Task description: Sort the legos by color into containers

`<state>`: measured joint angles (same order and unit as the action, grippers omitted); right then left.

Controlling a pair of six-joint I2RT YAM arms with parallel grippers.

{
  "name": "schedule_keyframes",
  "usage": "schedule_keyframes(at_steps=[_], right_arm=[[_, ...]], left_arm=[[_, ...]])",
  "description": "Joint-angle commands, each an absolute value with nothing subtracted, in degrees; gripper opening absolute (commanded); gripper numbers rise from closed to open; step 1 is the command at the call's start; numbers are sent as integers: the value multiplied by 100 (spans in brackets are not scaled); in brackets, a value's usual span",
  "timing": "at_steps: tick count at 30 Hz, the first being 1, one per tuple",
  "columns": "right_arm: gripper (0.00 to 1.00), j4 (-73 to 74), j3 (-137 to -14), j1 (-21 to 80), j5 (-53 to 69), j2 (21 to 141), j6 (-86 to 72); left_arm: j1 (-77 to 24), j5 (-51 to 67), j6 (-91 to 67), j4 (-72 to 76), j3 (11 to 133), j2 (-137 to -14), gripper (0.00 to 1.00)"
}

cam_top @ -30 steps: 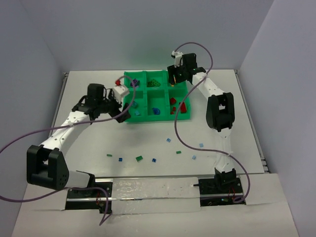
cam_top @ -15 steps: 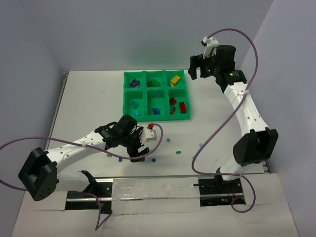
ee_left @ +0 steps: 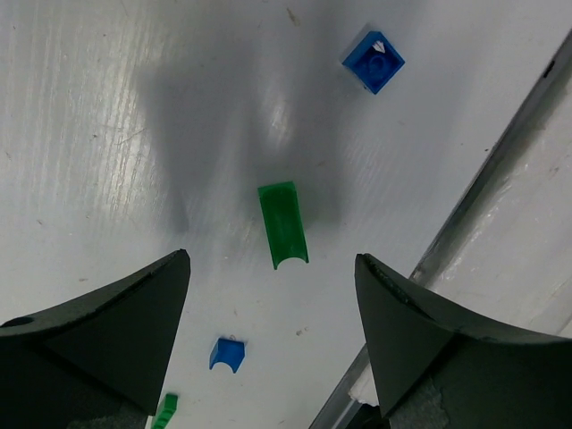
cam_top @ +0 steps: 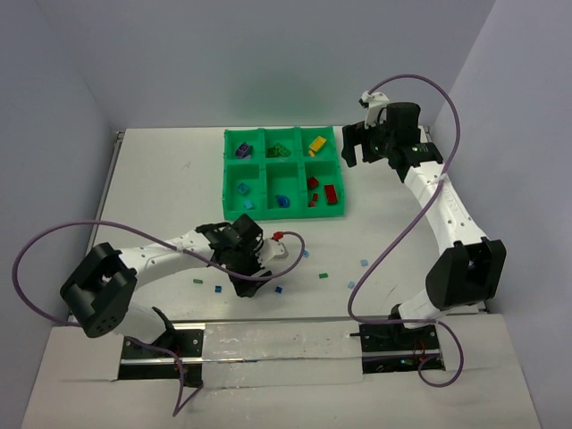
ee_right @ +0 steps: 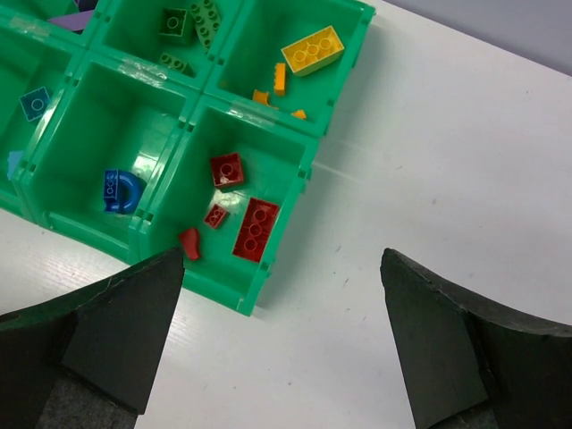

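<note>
While the left gripper (ee_left: 272, 277) hangs low over the worktop (cam_top: 161, 197) close to its near edge, its jaws stand apart. A green brick (ee_left: 283, 223) lies flat on the surface between them, and neither finger touches it. A blue brick (ee_left: 373, 62) lies beyond the green brick, well clear of it. A smaller blue piece (ee_left: 227, 353) and a green bit (ee_left: 164, 411) lie on the other side, closer to the wrist camera. In the top view, more loose pieces sit to the right of this gripper on the near half of the worktop. Among them are a green plate (cam_top: 324, 275) and a loose light blue piece (cam_top: 364, 262).

The right gripper (ee_right: 281, 268) is held high, just off the right side of the tray (cam_top: 268, 213), toward the far right corner of the worktop. Its jaws are wide apart and it holds nothing.

The tray sits at the middle of the far edge and has two rows of three compartments.
- **Far row, left to right:** purple piece (cam_top: 242, 152); green bricks (cam_top: 281, 149); yellow brick (ee_right: 312, 48) with small orange pieces (ee_right: 280, 79) beside it.
- **Near row, left to right:** two light blue pieces (cam_top: 243, 189); blue curved piece (ee_right: 118, 190); four red bricks (ee_right: 256, 228) of different sizes.
</note>
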<state>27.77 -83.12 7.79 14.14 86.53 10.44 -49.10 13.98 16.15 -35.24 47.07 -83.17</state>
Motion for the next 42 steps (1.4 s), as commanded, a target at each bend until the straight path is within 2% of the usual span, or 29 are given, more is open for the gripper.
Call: schedule_keyframes(at_steps=[1,5,10,15,16,17,22,24,28,31,35,37,42], right_arm=[[98,2656,-8308,782,1371,8332,1169],[98,2693,-8349,782,1389,8343,1229],[98,2742,-8297,782,1389,8291,1367],[98,2872,-8153,782,1380,8130,1651],[98,2926,-8122,782,1391,8123,1677],[98,2997,-8062,782,1472,8073,1848],[97,4009,-7436,782,2142,7627,3496],[96,4546,-7190,782,2413,7480,4283],[96,5361,-6705,791,2474,7279,4819],[96,5451,-6573,782,2468,7261,4700],[96,5433,-6314,773,2806,7138,4685],[95,5437,-6101,791,2949,7159,4866],[94,5389,-5958,791,3017,7286,5143]], left_arm=[[-5107,1065,1320,-3573,5047,-8576,81],[-5300,928,1251,-3498,5091,-8733,77],[-5519,724,1187,-3489,5098,-8952,61],[-5537,623,1149,-3534,5089,-9070,41],[-5537,611,1132,-3542,5089,-9073,40],[-5537,578,1114,-3541,5090,-9085,34],[-5516,558,1030,-3469,5269,-8733,18],[-5476,655,1046,-3416,5371,-8476,14],[-4731,1527,1055,-3408,5894,-7876,4],[-3923,1855,873,-3344,6664,-7931,2],[-3227,1801,644,-3285,8171,-8733,0],[-2929,1636,397,-3268,9360,-9657,0],[-2625,1834,69,-3016,11321,-11399,0]])
